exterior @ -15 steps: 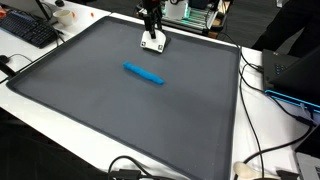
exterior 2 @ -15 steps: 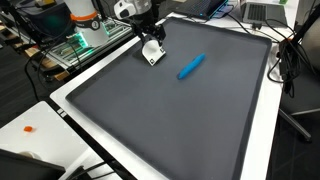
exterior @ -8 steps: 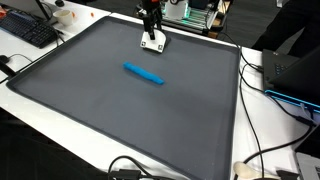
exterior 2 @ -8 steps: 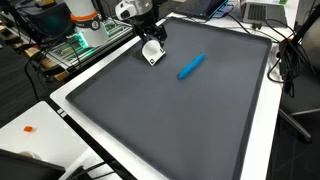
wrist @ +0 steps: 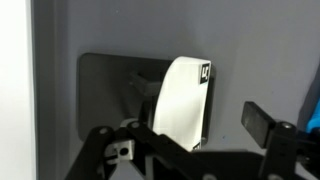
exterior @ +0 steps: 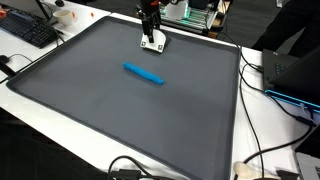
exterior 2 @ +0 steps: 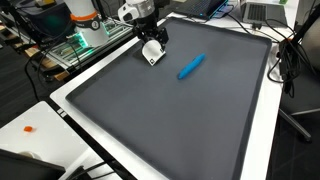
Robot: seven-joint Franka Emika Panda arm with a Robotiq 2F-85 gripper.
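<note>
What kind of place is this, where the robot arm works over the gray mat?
Most likely a lab or office workbench: a keyboard lies beside the gray mat, loose cables run along its edge, and electronics stand behind it.

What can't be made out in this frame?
White object: its black mark is blurred in the wrist view and too small in both exterior views.
Its lower end is hidden behind the end effector linkage in the wrist view, so contact with the mat is unclear.
Blue object: too small in both exterior views to identify.
</note>
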